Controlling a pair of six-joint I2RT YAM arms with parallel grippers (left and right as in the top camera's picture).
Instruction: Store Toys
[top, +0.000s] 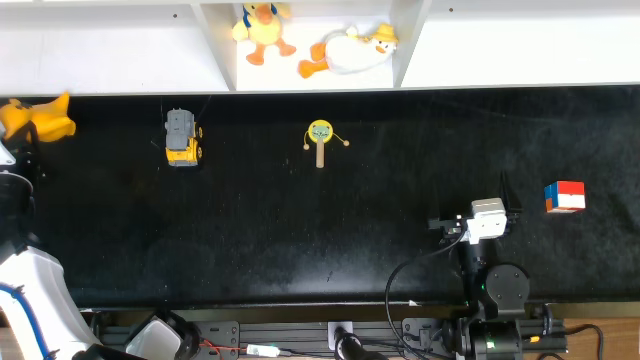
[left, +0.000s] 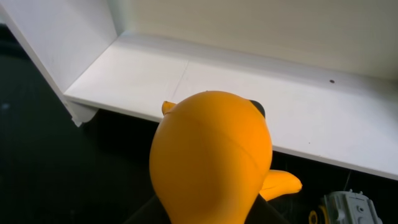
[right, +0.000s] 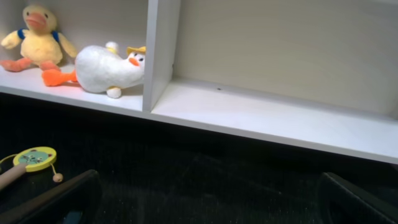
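An orange plush toy (left: 211, 155) hangs in front of the left compartment of the white shelf (left: 261, 93), with my left gripper (top: 26, 138) shut on it from below; a dark finger shows across the toy's near side. In the top view the orange plush toy (top: 38, 118) is at the far left, by the shelf edge. A yellow toy truck (top: 182, 136), a rattle drum (top: 320, 135) and a colour cube (top: 565, 197) lie on the black table. My right gripper (right: 205, 211) stands open and empty, well above the table facing the shelf's right compartment (right: 280, 118).
In the middle compartment a yellow duck (top: 263, 28) sits next to a white duck (top: 350, 50) lying on its side. A white divider (right: 158, 56) separates them from the right compartment. The yellow toy truck (left: 345, 208) sits well to the right of the held toy.
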